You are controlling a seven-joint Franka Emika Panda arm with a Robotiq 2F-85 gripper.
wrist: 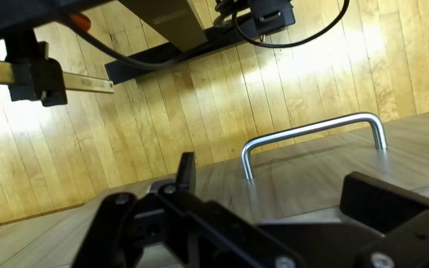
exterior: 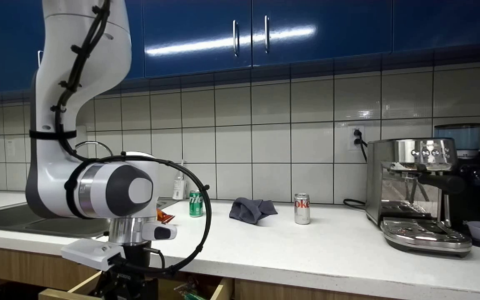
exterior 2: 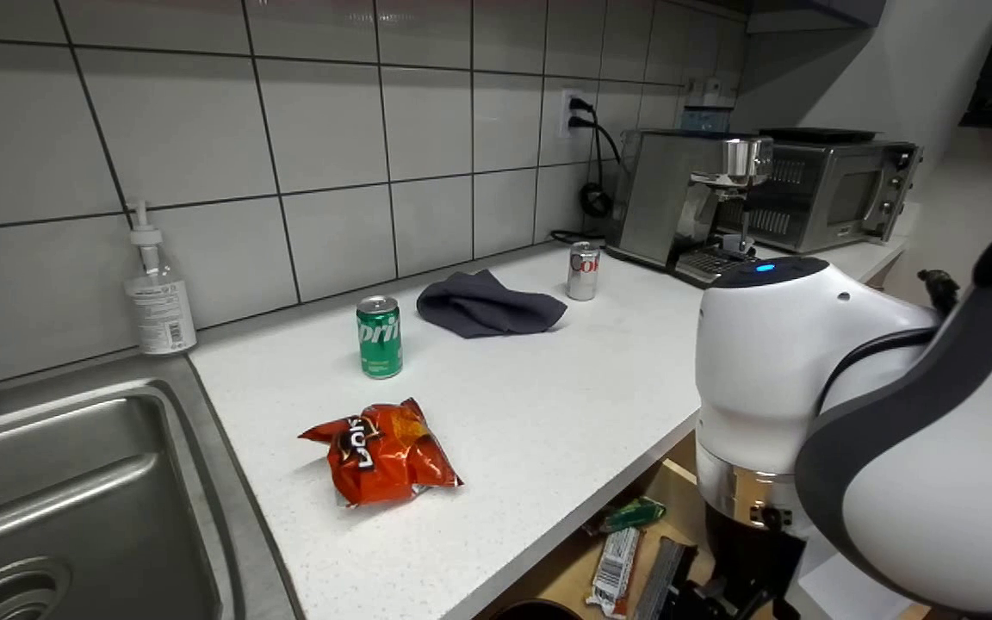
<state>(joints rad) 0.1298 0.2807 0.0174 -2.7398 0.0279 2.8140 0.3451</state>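
Note:
My gripper [wrist: 277,186] is open and holds nothing in the wrist view. It is nearest to a silver bar handle [wrist: 313,128] on a wood-grain front [wrist: 296,167]; the handle lies beyond the fingertips, apart from them. In an exterior view the black gripper [exterior: 129,285] is low at the counter's front, at a pulled-out drawer [exterior: 222,287], with its fingertips cut off. In an exterior view, the drawer [exterior 2: 679,485] holds a green wrapper [exterior 2: 636,513], a silver-wrapped bar [exterior 2: 615,568] and a dark wrapped bar [exterior 2: 666,568] beside the gripper.
The counter [exterior: 306,246] bears a green can [exterior 2: 380,337], a silver can [exterior 2: 583,272], a dark cloth [exterior 2: 487,303], a red chip bag [exterior 2: 393,452] and a coffee machine [exterior: 415,187]. A sink [exterior 2: 74,482] and soap bottle [exterior 2: 160,301] are beside them. Blue cabinets [exterior: 194,37] hang above.

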